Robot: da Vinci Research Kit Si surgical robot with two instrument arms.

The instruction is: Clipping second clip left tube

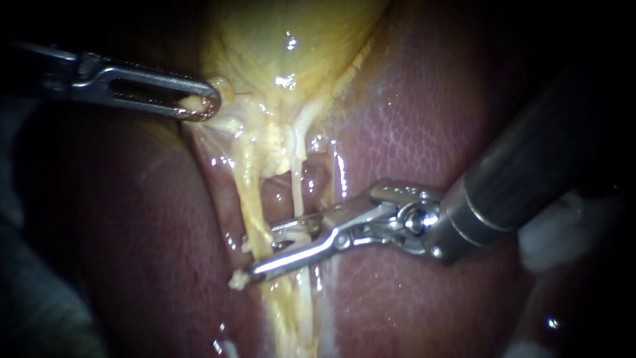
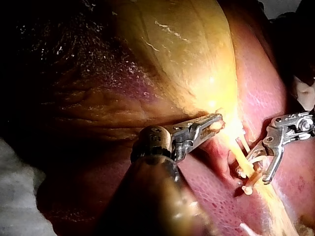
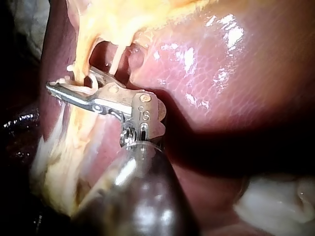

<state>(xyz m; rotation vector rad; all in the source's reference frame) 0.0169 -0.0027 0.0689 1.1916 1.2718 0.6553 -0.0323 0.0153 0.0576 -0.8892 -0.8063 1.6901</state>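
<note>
Two tubes run down from the yellow gallbladder (image 1: 285,40): the thicker yellow left tube (image 1: 246,192) and the thin pale right tube (image 1: 296,189). My right instrument (image 1: 262,252) comes in from the right, its jaws open and straddling the left tube, which passes through the gap between them. The pale end of the clip in the jaws sits at the lower jaw's tip. The same jaws show in the left wrist view (image 2: 258,172) and the right wrist view (image 3: 74,86). My left instrument (image 1: 205,106) is shut on tissue at the gallbladder's neck and holds it to the left (image 2: 214,124).
Dark red liver (image 1: 411,119) lies on both sides of the tubes. A white gauze pad (image 1: 556,229) sits under the right instrument's shaft and is also seen in the right wrist view (image 3: 275,201). Stringy yellow tissue hangs between the tubes.
</note>
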